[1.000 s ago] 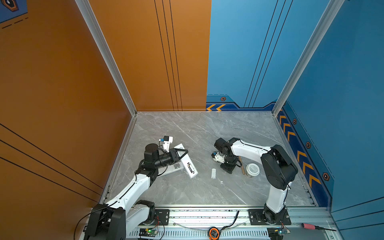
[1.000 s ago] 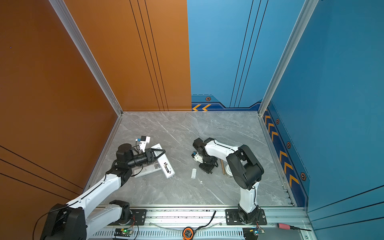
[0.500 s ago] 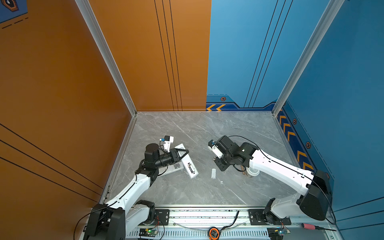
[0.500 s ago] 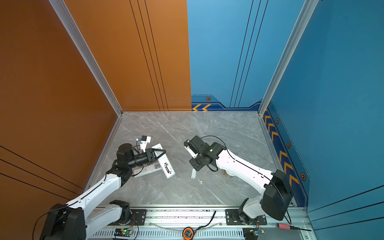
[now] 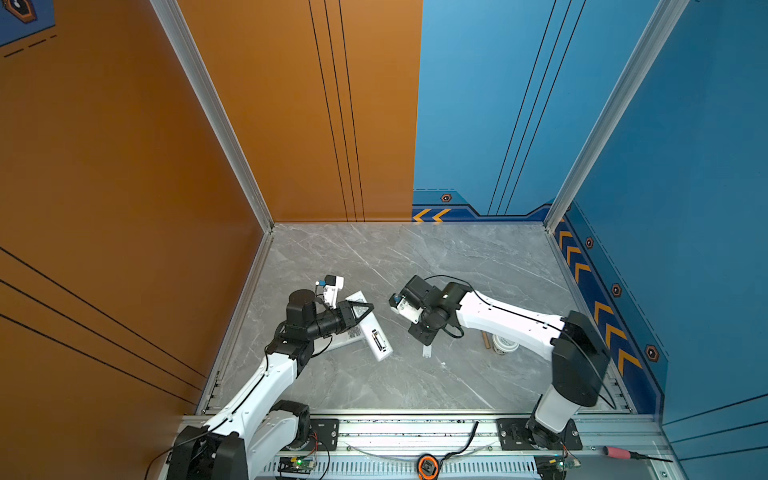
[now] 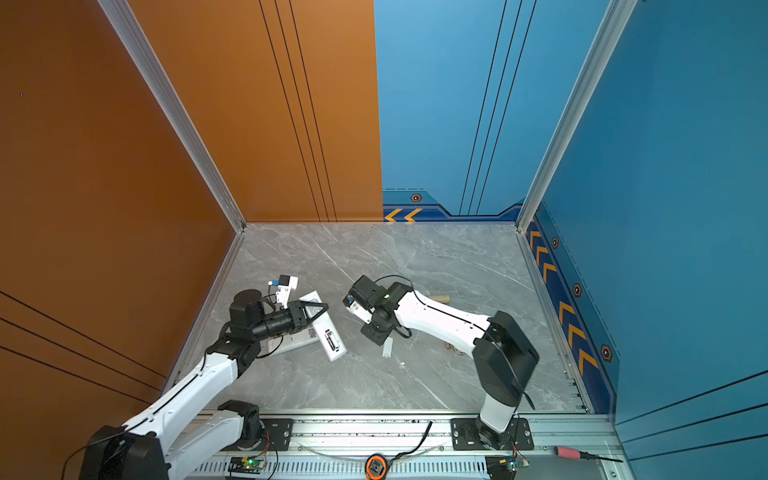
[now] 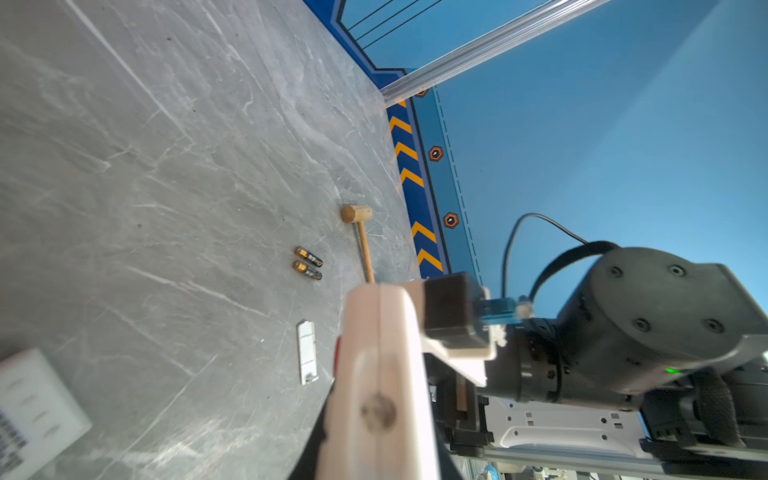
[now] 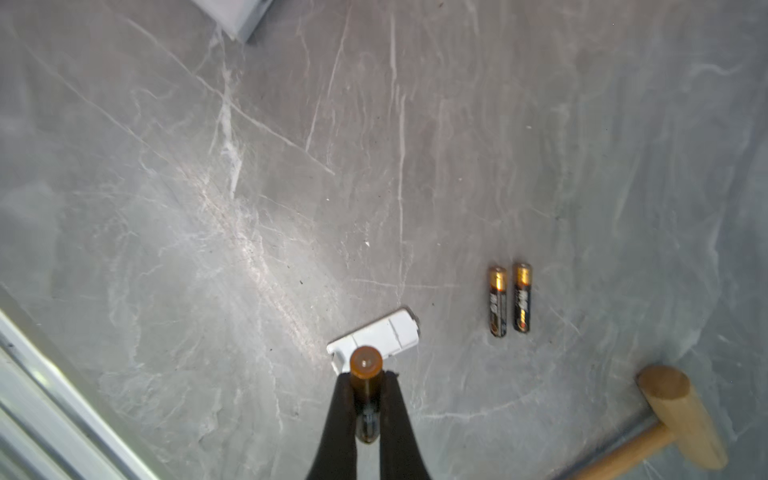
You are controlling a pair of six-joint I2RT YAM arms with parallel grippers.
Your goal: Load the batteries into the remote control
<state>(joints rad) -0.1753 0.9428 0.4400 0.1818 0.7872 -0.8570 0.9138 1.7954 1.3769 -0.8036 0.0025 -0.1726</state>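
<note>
Your right gripper (image 8: 365, 399) pinches a battery (image 8: 365, 368) lengthwise in its jaws, copper end sticking out past the tips. Your left gripper (image 5: 360, 309) clamps the remote control (image 5: 374, 336) well above the grey marble bench (image 5: 415, 386).

The counter (image 8: 208, 208) looks like smooth grey marble, the mallet (image 8: 681, 415) matt wood, the batteries (image 8: 497, 301) glossy, the cover (image 8: 386, 332) white plastic.

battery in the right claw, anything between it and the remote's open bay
Nothing visible: bare marble lies between the battery in the right claw and the remote. The loose cover lies beside that path; the left claw holds the remote's far end.
</note>
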